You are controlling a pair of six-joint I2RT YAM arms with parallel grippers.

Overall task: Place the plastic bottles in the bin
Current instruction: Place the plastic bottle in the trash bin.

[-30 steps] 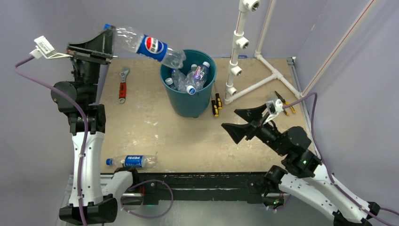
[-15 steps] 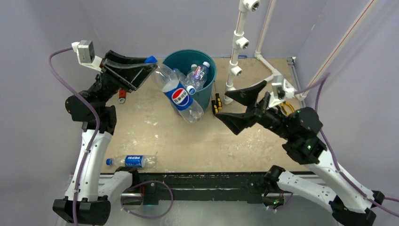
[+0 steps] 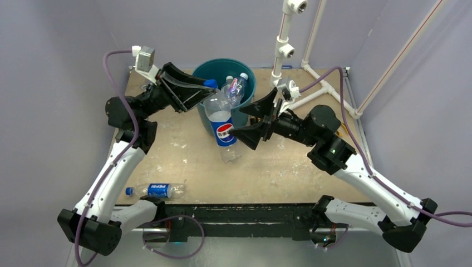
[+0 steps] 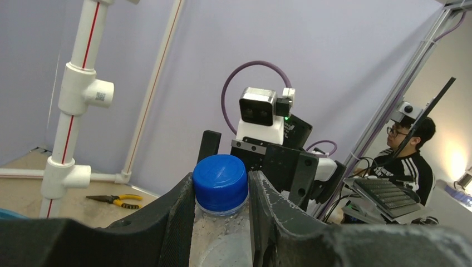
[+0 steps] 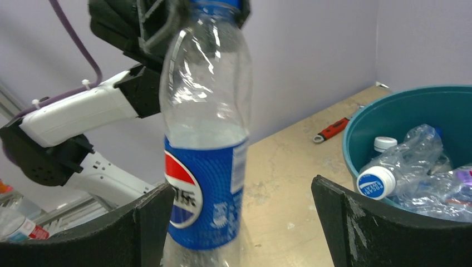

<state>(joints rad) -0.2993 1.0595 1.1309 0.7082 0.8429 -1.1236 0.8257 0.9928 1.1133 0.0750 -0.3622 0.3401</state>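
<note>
My left gripper (image 3: 208, 87) is shut on the blue-capped neck (image 4: 220, 182) of a clear plastic bottle (image 3: 224, 132) with a blue Pepsi label. The bottle hangs upright just in front of the teal bin (image 3: 207, 67). My right gripper (image 3: 240, 122) is open at the bottle's label. In the right wrist view the bottle (image 5: 206, 139) stands between the two fingers, close to the left one (image 5: 150, 222). Several more bottles (image 3: 234, 86) lie inside the bin (image 5: 362, 122). Another labelled bottle (image 3: 156, 190) lies at the table's near left edge.
A white pipe frame (image 3: 284, 50) rises behind and right of the bin. A red wrench (image 5: 332, 129) lies on the table left of the bin. Yellow-handled pliers (image 4: 114, 199) lie on the far right of the table. Purple walls close in the table.
My left arm has swung the held bottle from high over the bin's left down to hang upright in front of it. My right arm has reached left, its open jaws now around the bottle.
</note>
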